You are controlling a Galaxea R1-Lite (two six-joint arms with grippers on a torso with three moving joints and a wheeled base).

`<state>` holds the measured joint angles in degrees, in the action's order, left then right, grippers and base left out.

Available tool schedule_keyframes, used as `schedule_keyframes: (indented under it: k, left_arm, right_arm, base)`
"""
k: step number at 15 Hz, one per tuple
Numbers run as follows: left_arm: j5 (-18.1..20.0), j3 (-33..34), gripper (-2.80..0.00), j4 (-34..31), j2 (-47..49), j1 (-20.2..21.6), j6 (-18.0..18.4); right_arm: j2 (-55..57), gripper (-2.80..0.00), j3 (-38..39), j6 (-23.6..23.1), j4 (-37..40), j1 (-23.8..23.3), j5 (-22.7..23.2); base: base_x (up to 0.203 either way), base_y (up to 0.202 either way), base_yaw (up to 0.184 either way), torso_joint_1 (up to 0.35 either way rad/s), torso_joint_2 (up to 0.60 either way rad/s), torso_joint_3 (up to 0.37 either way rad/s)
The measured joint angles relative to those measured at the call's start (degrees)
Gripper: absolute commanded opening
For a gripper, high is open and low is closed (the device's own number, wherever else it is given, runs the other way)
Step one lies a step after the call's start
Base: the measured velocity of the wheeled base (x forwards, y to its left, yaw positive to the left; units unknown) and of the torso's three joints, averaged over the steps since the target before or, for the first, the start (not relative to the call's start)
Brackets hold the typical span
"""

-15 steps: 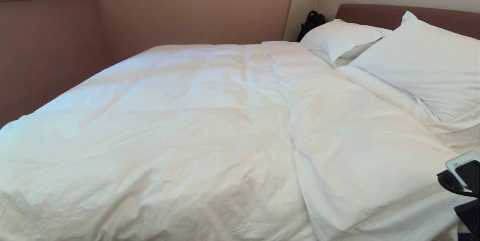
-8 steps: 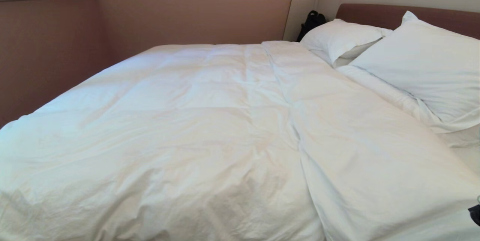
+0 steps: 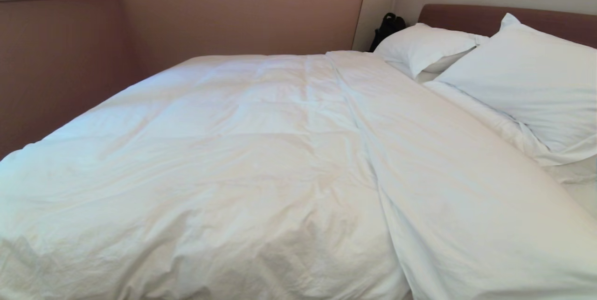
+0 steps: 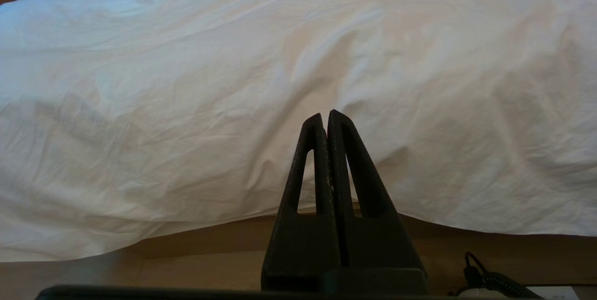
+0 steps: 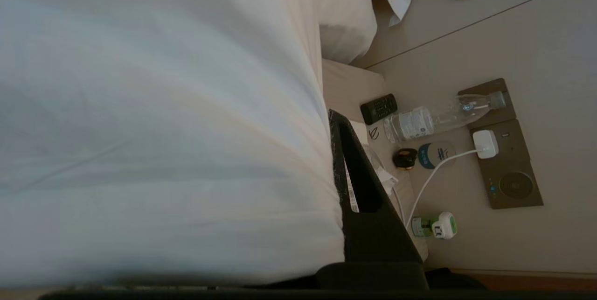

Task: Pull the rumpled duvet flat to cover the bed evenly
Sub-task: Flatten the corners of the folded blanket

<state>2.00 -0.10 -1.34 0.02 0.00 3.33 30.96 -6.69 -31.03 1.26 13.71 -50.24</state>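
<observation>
A white duvet [image 3: 261,169] lies across a wide bed [image 3: 578,188] in a pink-walled room, its bulk on the robot's left and centre and a long lengthwise fold [image 3: 368,164] running from the far edge toward the near right corner; two pillows [image 3: 522,80] rest against the brown headboard [image 3: 466,17] at the far right, a dark bag [image 3: 389,27] tucked beside them; neither arm shows in the head view. The right gripper [image 5: 336,160], seen only from its own wrist, is clenched on the duvet's cloth, one black finger visible and the white fabric draped taut over the other side; it sits at the bed's right edge, with a bedside table [image 5: 466,225] beyond carrying a water bottle [image 5: 438,118], a remote [image 5: 378,108] and a charger [image 5: 485,143]. The left gripper [image 4: 325,120] hangs parked with its jaws pressed together on nothing, pointing at the duvet's near hem, which droops over the bed's side just ahead of it. The relation that matters: the duvet's mass lies to the left of the right gripper, its fold running along the bed, so the right arm, already on the cloth, looks best placed to draw that edge outward toward the right side; the strip of sheet near the pillows suggests cover there is not yet even.
</observation>
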Motion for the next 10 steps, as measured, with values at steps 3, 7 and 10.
schedule_keyframes:
  k: [3,7,10]
  left_arm:
    - [0.0,0.0,-2.8,0.02,0.0,0.0,0.0]
    - [0.0,0.0,-2.8,0.02,0.0,0.0,0.0]
    - [0.0,0.0,-2.8,0.05,0.0,0.0,-0.02]
  right_arm:
    - [-2.78,-2.8,0.09,0.0,4.95,-0.02,-0.01]
    - [-3.73,0.0,-0.03,0.0,8.47,-0.04,-0.66]
    - [-3.85,0.0,-0.16,0.0,8.69,-0.01,-0.48]
  base:
    - [0.0,0.0,0.0,0.0,0.0,0.0]
    - [0.0,0.0,0.0,0.0,0.0,0.0]
    - [0.0,0.0,0.0,0.0,0.0,0.0]
